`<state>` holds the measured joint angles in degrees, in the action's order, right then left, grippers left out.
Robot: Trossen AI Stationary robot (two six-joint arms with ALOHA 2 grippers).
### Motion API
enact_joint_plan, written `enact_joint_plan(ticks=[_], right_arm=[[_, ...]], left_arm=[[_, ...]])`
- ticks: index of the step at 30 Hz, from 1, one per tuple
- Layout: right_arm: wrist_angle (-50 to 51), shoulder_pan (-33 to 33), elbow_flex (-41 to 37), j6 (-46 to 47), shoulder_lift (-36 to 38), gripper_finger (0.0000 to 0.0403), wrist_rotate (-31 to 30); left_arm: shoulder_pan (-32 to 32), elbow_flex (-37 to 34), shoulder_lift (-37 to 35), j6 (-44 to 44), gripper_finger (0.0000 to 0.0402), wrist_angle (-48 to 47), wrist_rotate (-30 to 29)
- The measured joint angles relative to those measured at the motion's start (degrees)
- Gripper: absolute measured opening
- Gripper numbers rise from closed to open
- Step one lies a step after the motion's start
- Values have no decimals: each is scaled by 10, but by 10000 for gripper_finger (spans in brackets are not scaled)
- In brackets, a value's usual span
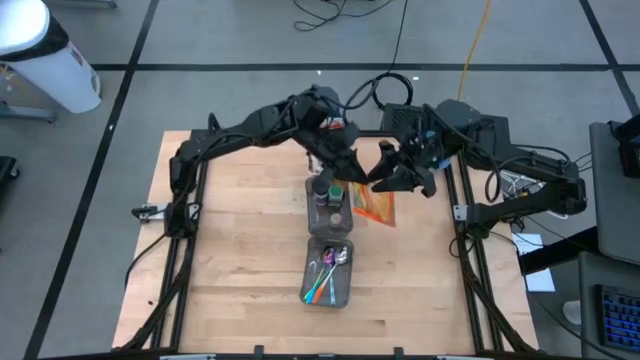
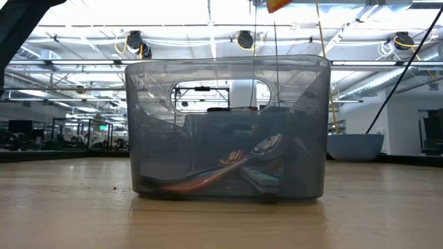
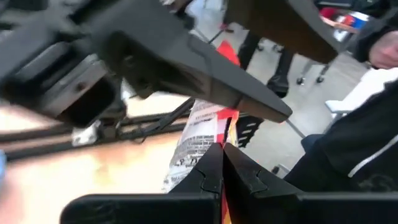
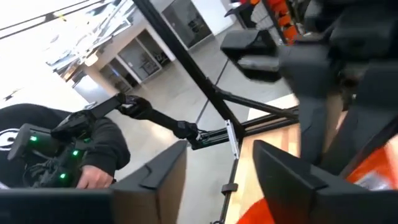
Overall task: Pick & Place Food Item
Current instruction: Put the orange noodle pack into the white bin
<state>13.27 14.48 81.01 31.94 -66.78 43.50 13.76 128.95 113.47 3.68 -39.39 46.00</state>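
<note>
1. Handing over looks like the step in hand: both grippers meet above the far middle of the table (image 1: 230, 260), at an orange snack packet (image 1: 375, 206).
2. In its own wrist view the left gripper (image 3: 222, 163) has its fingers pressed together on the edge of the packet (image 3: 198, 134), pinching the foil.
3. The right gripper (image 4: 219, 167) stands with its fingers spread apart, nothing between them (the orange packet (image 4: 373, 174) shows just off to one side of it).
4. The packet hangs just beside the grey bin (image 1: 328, 270), which holds small jars.
5. Next, I judge, the left arm must carry the packet to its place and lower it before letting go; the right arm should draw clear first.
</note>
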Motion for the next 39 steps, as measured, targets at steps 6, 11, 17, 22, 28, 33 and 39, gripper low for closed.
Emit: enact_joint_plan(ticks=[6, 11, 17, 22, 28, 33, 39], right_arm=[[2, 38, 0, 27, 4, 225, -3], [28, 64, 0, 27, 20, 233, -50], [157, 87, 0, -32, 61, 221, -245], [206, 88, -3, -80, 91, 218, -328], [163, 80, -56, -69, 111, 217, -330], [108, 65, -138, -33, 129, 217, -330], [-58, 56, -281, 49, 161, 217, -329]], left_arm=[[31, 0, -24, 12, 4, -69, -35], [59, 0, -49, 37, 3, -139, -100], [86, 0, -79, 53, 3, -194, -172], [103, 1, -91, 79, 3, -193, -229], [143, -26, -71, 79, 3, -194, -232], [175, -72, -62, 70, 2, -172, -237], [198, -163, -60, 36, 2, -101, -248]])
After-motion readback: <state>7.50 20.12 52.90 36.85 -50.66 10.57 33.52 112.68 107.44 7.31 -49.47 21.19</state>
